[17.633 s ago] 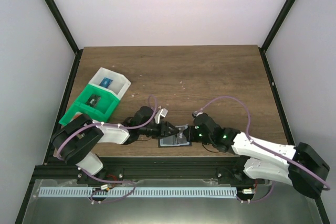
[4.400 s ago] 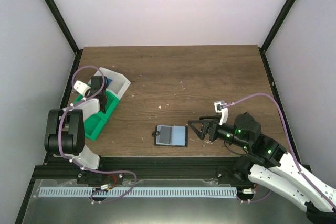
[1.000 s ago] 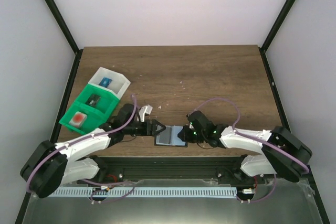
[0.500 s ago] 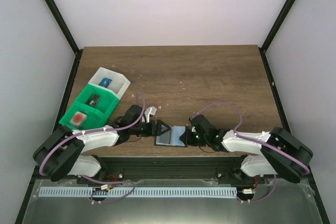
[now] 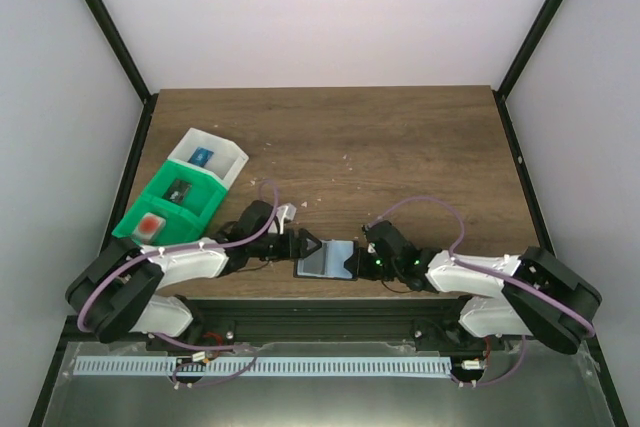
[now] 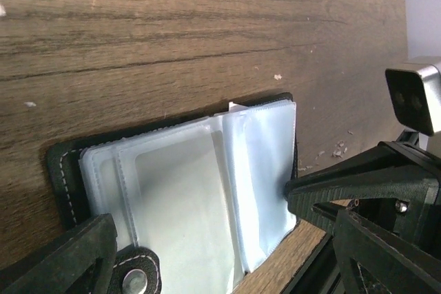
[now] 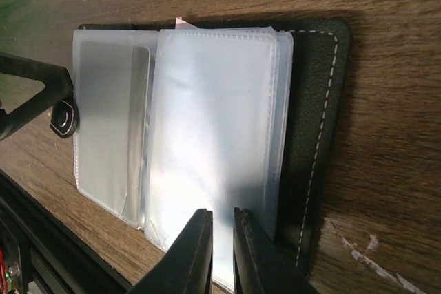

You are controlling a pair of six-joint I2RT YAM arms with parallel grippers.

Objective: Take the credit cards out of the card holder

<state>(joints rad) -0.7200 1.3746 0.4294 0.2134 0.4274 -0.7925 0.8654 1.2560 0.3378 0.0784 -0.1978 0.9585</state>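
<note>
I'm keeping my left pincer (image 5: 306, 245) spread wide at the card holder (image 5: 327, 259) on the tabletop (image 5: 400, 147). The right pincer (image 7: 224, 235) is pressing its sleeves, nearly closed.

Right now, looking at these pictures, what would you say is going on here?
Two robot arms are working on an open card holder lying flat near the front edge of the table. The left gripper is open wide at the holder's left end, by its snap tab. The right gripper, fingers nearly together, sits at the edge of the clear sleeves; whether it pinches one is unclear. A reddish item lies in the green bin.
</note>
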